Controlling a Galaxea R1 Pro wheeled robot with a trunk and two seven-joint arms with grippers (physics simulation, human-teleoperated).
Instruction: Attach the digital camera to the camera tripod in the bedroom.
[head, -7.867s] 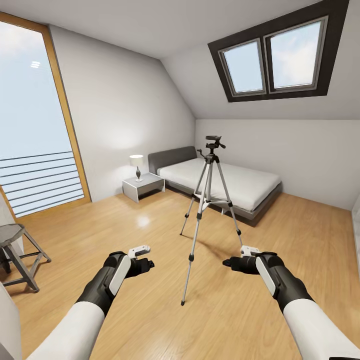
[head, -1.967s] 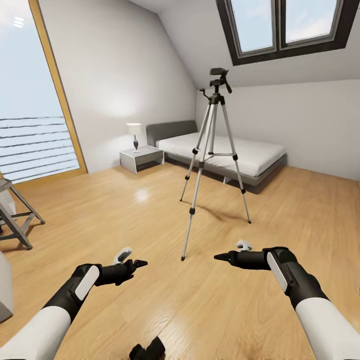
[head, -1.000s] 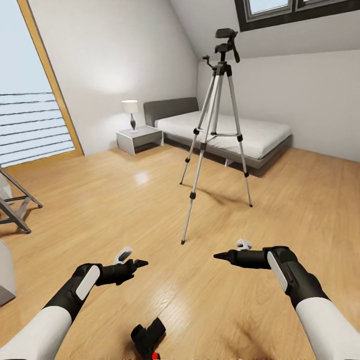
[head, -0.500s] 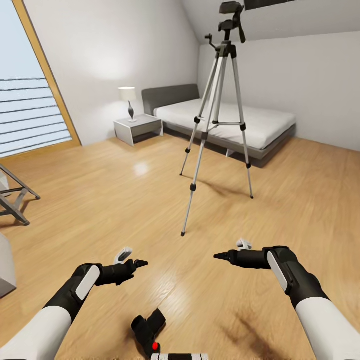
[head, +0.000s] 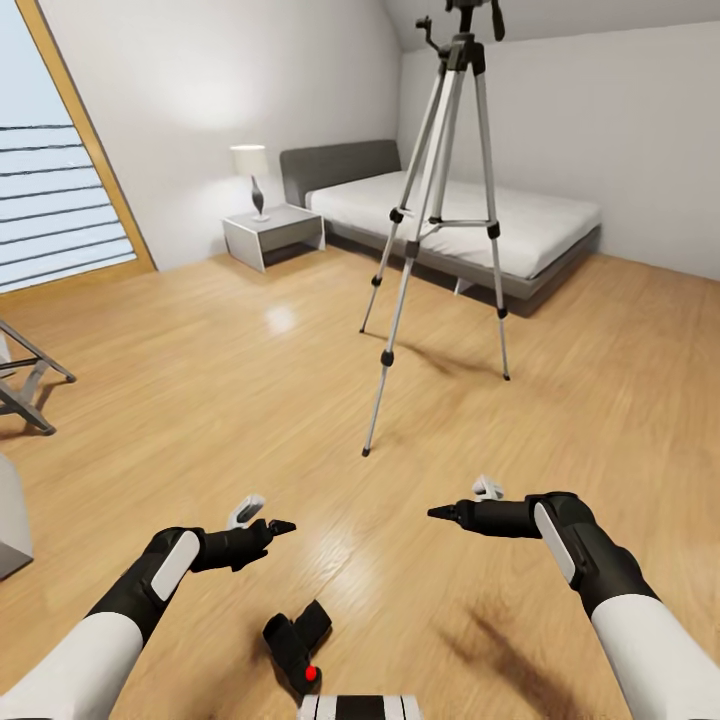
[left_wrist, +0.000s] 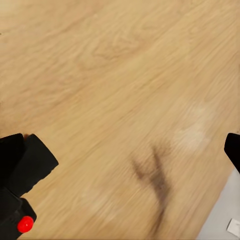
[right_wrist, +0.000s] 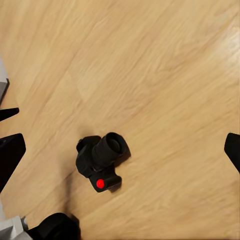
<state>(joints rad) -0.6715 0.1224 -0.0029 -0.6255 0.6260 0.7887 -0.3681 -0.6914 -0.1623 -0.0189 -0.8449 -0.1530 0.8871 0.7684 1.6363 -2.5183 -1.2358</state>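
The digital camera (head: 298, 648) is a small, chunky black body with a stubby round lens barrel and a bright red round button, lying on the floor (head: 200, 400) at the near edge of the scene, between the 2 arms and slightly left of centre; in the right wrist view the digital camera (right_wrist: 101, 159) lies alone on the boards with its lens tilted up. In the left wrist view a part of it (left_wrist: 20, 185) shows at the frame's edge, the red button included. The floor is light wood in long planks with a soft sheen and a bright patch of reflected light. The camera tripod (head: 440, 220) stands farther off, just right of centre, on 3 silver telescoping legs with black joints and black feet, a black head with a pan handle at its top, cut by the frame; nothing stands between it and the camera. Behind it, against the far white wall, is a grey bed (head: 470, 220) with a white mattress, and left of that a low grey nightstand (head: 272, 235) carrying a small lamp (head: 252, 175) with a white shade. At far left a wood-framed tall window (head: 70, 180) with horizontal rails, and nearer, the legs of a grey stool (head: 25, 385). The left claw (head: 270, 525) and the right claw (head: 447, 513) hover above the floor, well apart, both released and grasping nothing, their dark fingers spread at the edges of each wrist view.
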